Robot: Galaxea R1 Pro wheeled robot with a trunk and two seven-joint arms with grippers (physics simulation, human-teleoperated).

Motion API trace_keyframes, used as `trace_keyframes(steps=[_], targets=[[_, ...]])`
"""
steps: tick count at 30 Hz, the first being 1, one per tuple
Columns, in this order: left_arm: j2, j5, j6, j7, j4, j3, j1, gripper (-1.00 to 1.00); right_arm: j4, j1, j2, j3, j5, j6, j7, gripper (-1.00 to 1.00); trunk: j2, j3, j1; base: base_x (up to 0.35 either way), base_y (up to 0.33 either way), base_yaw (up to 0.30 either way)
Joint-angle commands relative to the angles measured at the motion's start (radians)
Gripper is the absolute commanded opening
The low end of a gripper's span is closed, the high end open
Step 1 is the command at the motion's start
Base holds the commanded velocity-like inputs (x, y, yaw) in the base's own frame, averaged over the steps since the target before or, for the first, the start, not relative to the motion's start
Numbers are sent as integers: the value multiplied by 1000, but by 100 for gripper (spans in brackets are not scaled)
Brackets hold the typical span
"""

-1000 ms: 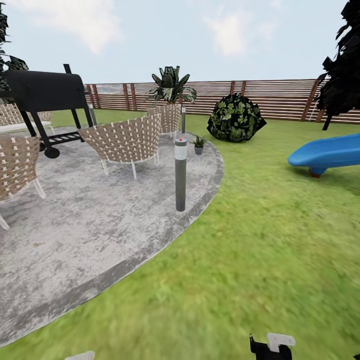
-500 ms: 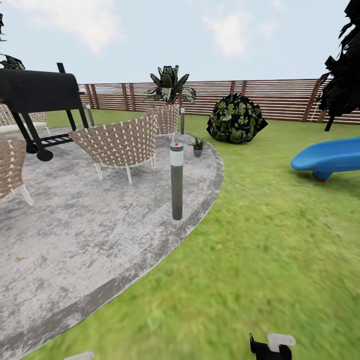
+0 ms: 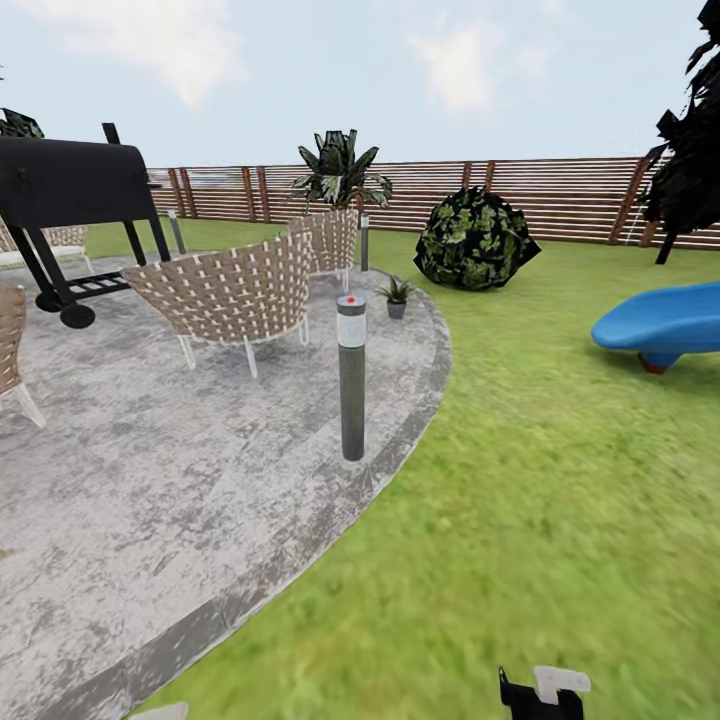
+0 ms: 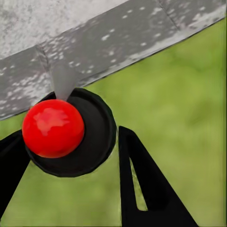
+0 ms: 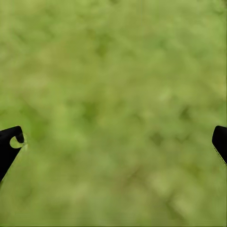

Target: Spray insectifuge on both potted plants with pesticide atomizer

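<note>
The whole head view has shifted since a second ago, so the camera has moved, not the things: the robot is travelling toward the small potted plant in a grey pot (image 3: 397, 296) at the far rim of the round grey stone patio (image 3: 150, 480).

The left gripper (image 4: 71, 134) seems clamped on the dark rounded pesticide atomizer (image 4: 97, 137) with its red ball top, though the contact is hard to judge. The right gripper (image 5: 113, 146) hangs over blurred green grass (image 3: 520, 480), jaws wide apart. A grey bollard lamp (image 3: 351, 378), woven chairs (image 3: 235, 290) and a slatted wooden fence (image 3: 560, 195) stand around.
</note>
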Motion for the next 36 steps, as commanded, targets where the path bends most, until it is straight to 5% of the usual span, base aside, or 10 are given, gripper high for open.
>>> trace_keyframes(steps=[1, 22, 36], targets=[[0, 3, -4, -1, 1, 2, -1, -100, 0, 0, 0, 8, -9, -3, -2, 100, 0, -1, 0, 340, 0, 0], [-1, 3, -4, -1, 1, 2, -1, -100, -1, 0, 0, 8, -10, -3, -5, 100, 0, -1, 0, 340, 0, -23], [-1, 1, -4, -1, 2, 2, -1, -100, 0, 0, 0, 8, -10, -3, -5, 100, 0, -1, 0, 340, 0, -258]])
